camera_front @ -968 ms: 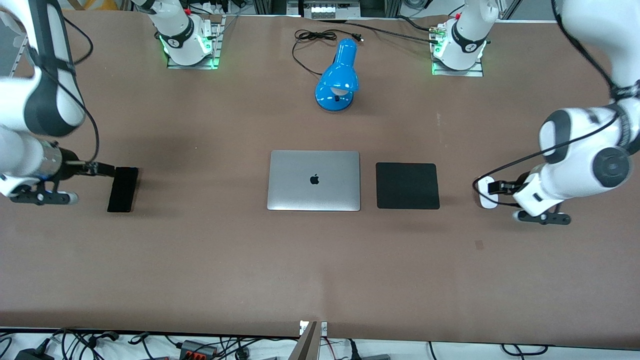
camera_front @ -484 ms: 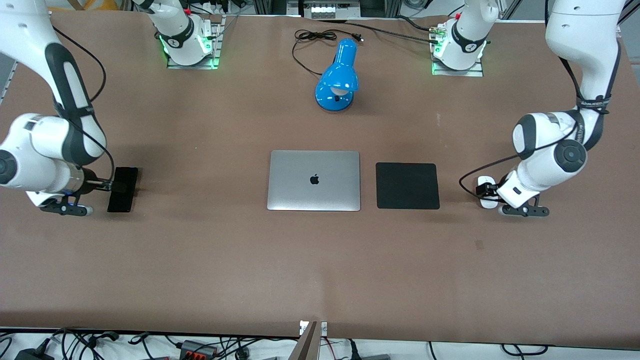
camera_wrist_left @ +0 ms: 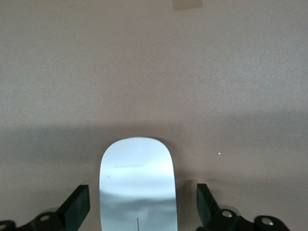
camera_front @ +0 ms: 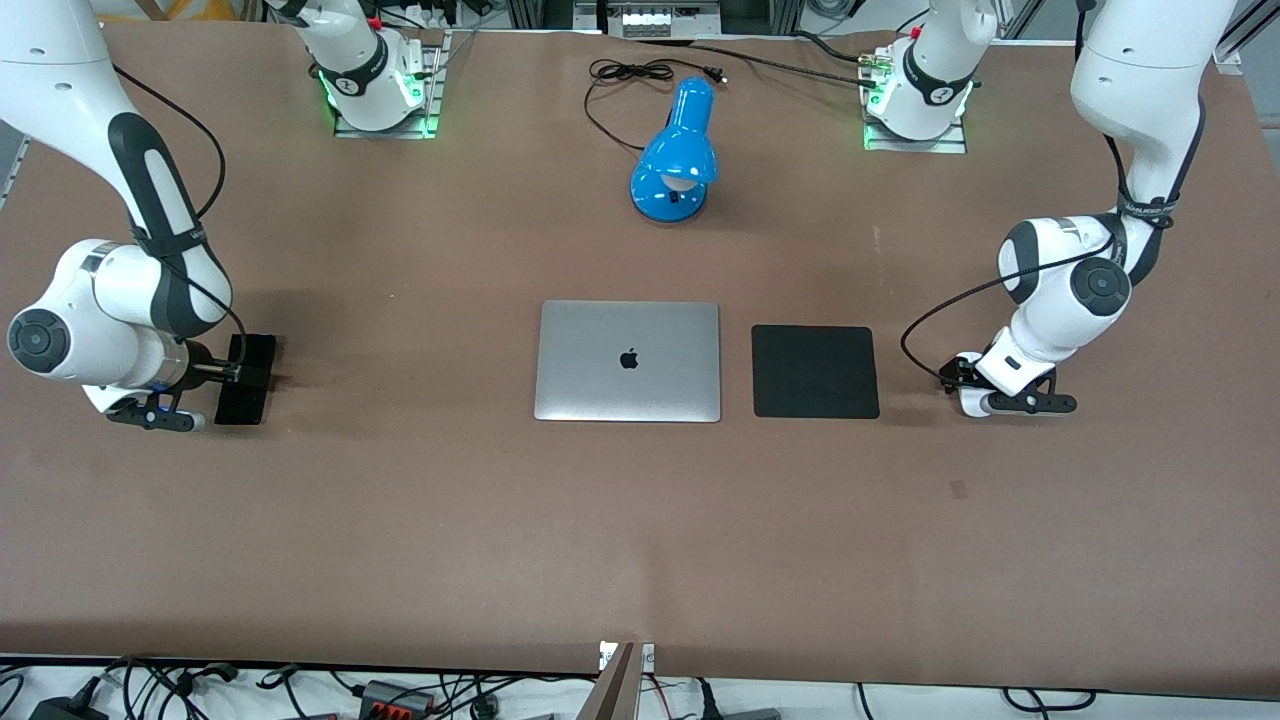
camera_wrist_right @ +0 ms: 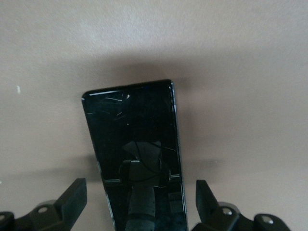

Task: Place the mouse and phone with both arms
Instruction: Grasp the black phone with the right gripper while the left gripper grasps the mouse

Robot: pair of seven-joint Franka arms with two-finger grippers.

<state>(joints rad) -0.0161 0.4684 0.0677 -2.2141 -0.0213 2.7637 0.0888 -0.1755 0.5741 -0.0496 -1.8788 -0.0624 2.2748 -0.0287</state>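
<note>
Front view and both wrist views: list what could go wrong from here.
1. The left gripper has open jaws straddling the glossy white oval mouse with gaps on both sides; the smooth shell might slip when they shut.
2. The right gripper straddles the slim black phone, which lies flat on the brown table; its thin edges could be missed.

High front view, two close wrist views

Bare table (camera_front: 640, 530) is lying open all along the camera's side. In the middle, the closed laptop (camera_front: 628, 361) and black mat (camera_front: 815, 371) are sitting just beside each other, with the blue lamp (camera_front: 675, 155) and its cord (camera_front: 620, 80) standing farther from the camera, blocking that stretch.
</note>
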